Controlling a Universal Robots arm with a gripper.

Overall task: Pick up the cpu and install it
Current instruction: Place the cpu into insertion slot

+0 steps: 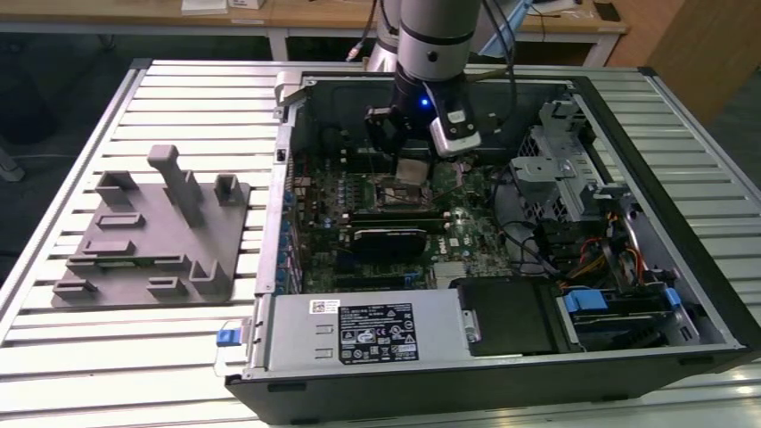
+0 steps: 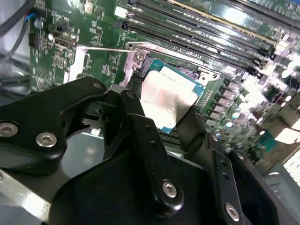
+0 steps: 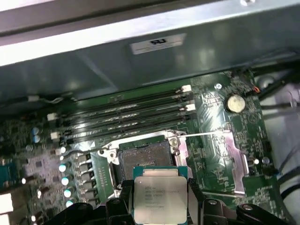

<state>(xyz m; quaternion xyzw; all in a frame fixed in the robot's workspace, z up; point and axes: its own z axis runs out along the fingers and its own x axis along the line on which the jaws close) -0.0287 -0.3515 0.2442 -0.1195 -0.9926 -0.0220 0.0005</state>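
- Your gripper [image 3: 159, 208] is closed on the cpu [image 3: 158, 193]. A black finger [image 2: 140, 124] presses on each of two opposite edges, and the chip's silver top is bare between them.
- The chip hangs just above the board and is not seated.
- Directly beneath and slightly ahead of the gripper you have the open socket [image 3: 143, 159], its dark bed bare inside a metal frame.
- Beside the socket, close to one finger, a thin lever [image 3: 206, 134] lies across a bright metal plate [image 3: 229, 159].
- Past the socket run four memory slots [image 3: 126, 110], with a coin battery [image 3: 235, 103] off to one side.
- Beyond those stands the case wall [image 3: 140, 61].
- In the exterior view the arm [image 1: 434, 36] reaches down into the open computer case [image 1: 500, 388], with loose cables [image 1: 571, 259] to the exterior view's right of the gripper.
- The grey fixture block [image 1: 155, 236] sits well apart on the slatted table [image 1: 178, 107], to the exterior view's left.
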